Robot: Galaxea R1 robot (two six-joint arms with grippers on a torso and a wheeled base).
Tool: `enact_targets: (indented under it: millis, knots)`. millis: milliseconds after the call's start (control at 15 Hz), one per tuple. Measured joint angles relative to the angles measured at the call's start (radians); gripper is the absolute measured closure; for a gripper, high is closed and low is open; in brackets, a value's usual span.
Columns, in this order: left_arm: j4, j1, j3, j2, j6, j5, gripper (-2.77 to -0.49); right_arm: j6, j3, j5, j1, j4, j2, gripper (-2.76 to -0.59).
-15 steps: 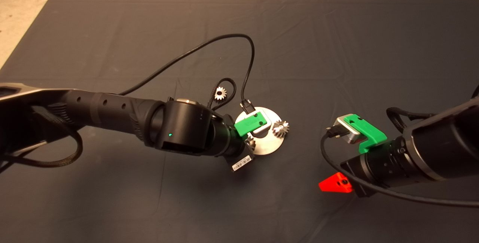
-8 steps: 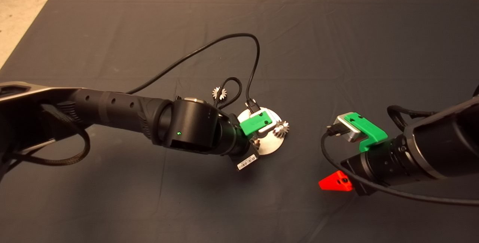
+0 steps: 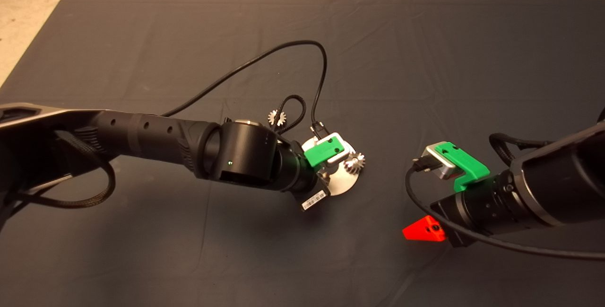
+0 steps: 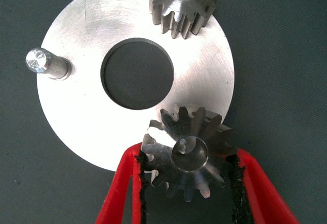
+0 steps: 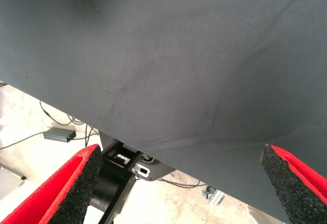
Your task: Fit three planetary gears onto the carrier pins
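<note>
no text can be read; a white barcode sticker (image 3: 314, 200) on the left arm's wrist is too small.

On my overhead feed: left end effector (image 3: 326, 174) over the disc (image 3: 342, 181), one gear (image 3: 354, 162) seated at its rim. Second gear (image 3: 277, 118) lies loose on the mat (image 3: 425, 61). Right end effector (image 3: 425, 231) waits well apart.

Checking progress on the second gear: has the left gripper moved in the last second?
Yes. The green left gripper, shut on a small silvery toothed gear, has shifted rightward over the shiny round disc, toward the gear already seated.
</note>
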Motion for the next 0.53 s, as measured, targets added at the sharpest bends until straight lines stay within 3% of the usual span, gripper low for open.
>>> enact_targets:
  millis: [533]
  knots:
    - [0.000,0.000,0.000,0.000,-0.004,0.000,-0.77,0.000,-0.001,0.000,0.009,0.000,0.000,-2.34]
